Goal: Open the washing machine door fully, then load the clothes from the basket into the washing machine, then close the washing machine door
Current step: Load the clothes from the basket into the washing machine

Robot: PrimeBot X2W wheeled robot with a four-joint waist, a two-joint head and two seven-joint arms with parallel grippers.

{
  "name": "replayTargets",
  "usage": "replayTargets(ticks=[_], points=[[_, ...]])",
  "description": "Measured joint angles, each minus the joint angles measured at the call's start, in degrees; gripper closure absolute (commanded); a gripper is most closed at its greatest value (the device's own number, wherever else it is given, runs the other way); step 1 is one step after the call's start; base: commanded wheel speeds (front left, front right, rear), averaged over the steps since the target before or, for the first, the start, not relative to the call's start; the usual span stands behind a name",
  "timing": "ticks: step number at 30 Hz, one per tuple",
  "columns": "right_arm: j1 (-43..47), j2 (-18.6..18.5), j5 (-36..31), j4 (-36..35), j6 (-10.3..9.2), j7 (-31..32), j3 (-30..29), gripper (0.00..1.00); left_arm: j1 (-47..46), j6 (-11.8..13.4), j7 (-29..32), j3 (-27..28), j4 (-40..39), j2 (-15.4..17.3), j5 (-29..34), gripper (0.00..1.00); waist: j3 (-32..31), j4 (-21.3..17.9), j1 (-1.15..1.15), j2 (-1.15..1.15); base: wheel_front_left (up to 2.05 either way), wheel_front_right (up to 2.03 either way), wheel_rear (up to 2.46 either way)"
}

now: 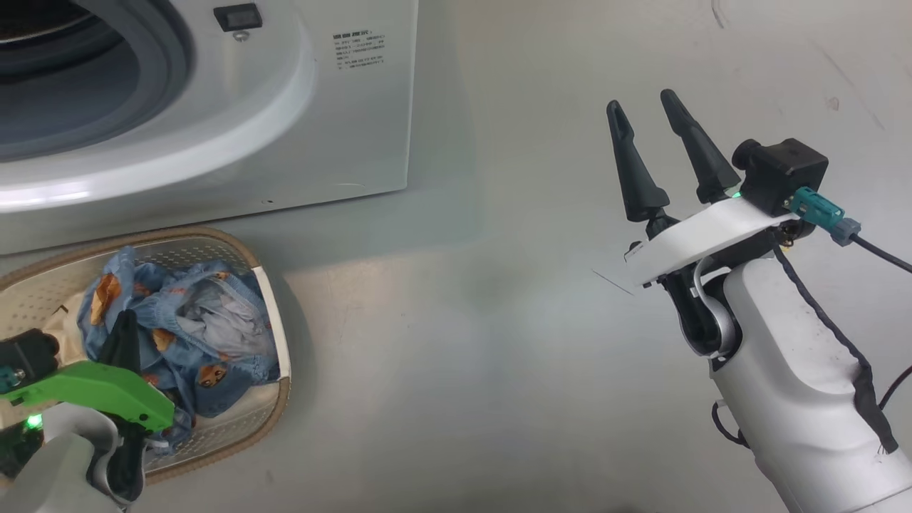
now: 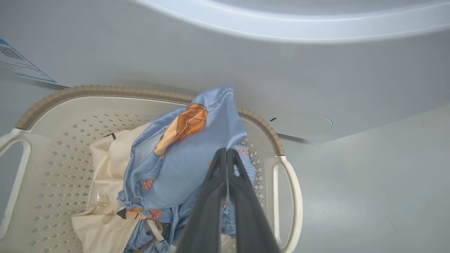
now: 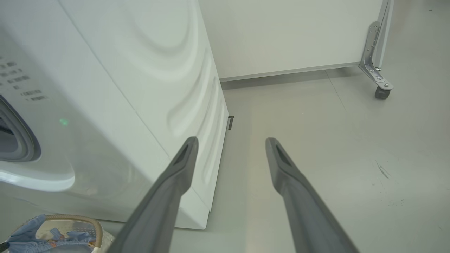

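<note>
— How is the left gripper [image 2: 226, 151]?
— Clamped tight. Both fingers press together on a fold of the blue clothes [image 2: 182, 165], and a flap with an orange print stands up just past the tips.
— What's around it?
— The rest of the bundle lies under and beside the fingers, with a cream piece [image 2: 105, 158] to their left in the wrist view. It all sits in the basket [image 2: 63, 140]. The basket's brown rim curves beyond the tips, and a white handle [image 2: 293, 196] lies just right of the fingers.
— And the machine?
— The machine [image 2: 246, 70] stands just beyond the basket, its white front rising past the rim. In the head view its round opening shows the grey seal [image 1: 160, 78].
— The right gripper [image 1: 641, 101]?
— Its fingers are spread wide and hold nothing. It hangs over the floor [image 1: 463, 356], well apart from the basket, with the machine's corner off to its left.
</note>
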Motion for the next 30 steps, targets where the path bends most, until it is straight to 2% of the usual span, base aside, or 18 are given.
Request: replayTargets(ticks=[23, 30], points=[[7.2, -2.3, 2.4, 2.3, 0.00, 0.0, 0.2, 0.00, 7.9, 0.0, -2.4, -1.6, -7.8, 0.7, -2.1, 1.00, -13.9, 5.0, 0.00, 0.00, 0.00, 0.00, 0.00], [9.1, -2.6, 3.1, 2.5, 0.00, 0.0, 0.0, 0.00, 9.6, 0.0, -2.5, 2.6, -12.3, 1.6, -2.0, 1.00, -17.8, 6.7, 0.00, 0.00, 0.00, 0.00, 0.00]])
